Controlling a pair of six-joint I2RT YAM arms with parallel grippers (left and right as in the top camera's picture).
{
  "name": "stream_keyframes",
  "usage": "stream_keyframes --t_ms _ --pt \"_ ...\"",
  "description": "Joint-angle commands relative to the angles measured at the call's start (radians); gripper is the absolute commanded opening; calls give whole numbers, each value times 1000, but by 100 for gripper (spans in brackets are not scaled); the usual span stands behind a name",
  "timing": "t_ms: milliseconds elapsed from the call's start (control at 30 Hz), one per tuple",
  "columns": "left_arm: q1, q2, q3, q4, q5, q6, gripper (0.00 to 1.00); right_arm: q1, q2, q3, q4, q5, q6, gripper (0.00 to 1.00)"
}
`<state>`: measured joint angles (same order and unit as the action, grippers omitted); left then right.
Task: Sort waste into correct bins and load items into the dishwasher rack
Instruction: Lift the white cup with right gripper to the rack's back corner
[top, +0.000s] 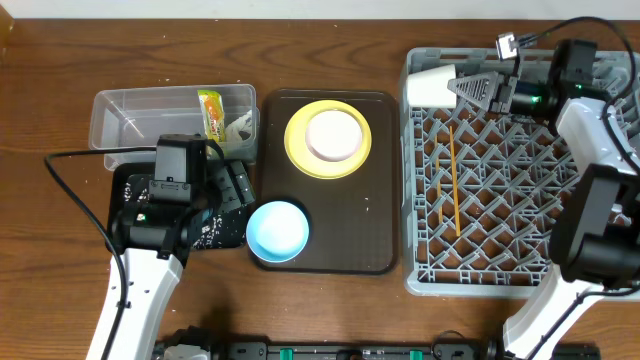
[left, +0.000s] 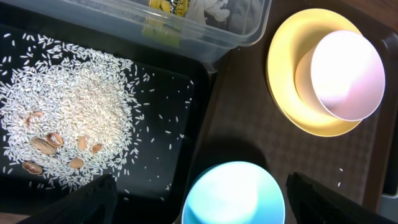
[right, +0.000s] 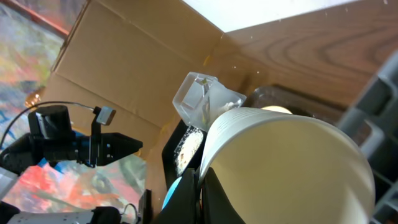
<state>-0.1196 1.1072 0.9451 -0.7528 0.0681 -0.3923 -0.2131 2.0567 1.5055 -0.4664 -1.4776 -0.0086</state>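
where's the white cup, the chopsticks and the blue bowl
white cup (top: 430, 85), overhead view, on its side wall
chopsticks (top: 453, 180), overhead view, mid-shaft
light blue bowl (top: 277, 230), overhead view, on its inner floor

The overhead camera looks straight down on the worktop (top: 330, 20), high enough to hold the whole layout, with the rack (top: 412, 200) at 3 o'clock and the brown tray (top: 380, 230) at centre. The left wrist camera faces downward too, but close in, over the black tray (left: 180, 137) at 9 o'clock, the blue bowl (left: 233, 193) at 6 and the yellow plate (left: 286, 68) at 2, a patch the overhead view shares. The right wrist camera sits tilted, looking nearly level across the worktop, the cup (right: 286, 168) very near at 5 o'clock and the clear tub (right: 205, 99) beyond it, both seen from overhead too.
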Motion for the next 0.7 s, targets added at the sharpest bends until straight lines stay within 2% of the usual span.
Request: stream_keyframes --t_ms 0,433,667 --pt "3 -4 16 -2 -10 3 90 -14 38 -3 6 -36 -16 1" --pt "3 -4 16 -2 -10 3 90 -45 68 -3 13 91 -38 1" --pt "3 -3 16 -2 -10 3 89 -45 70 -3 63 94 -49 1"
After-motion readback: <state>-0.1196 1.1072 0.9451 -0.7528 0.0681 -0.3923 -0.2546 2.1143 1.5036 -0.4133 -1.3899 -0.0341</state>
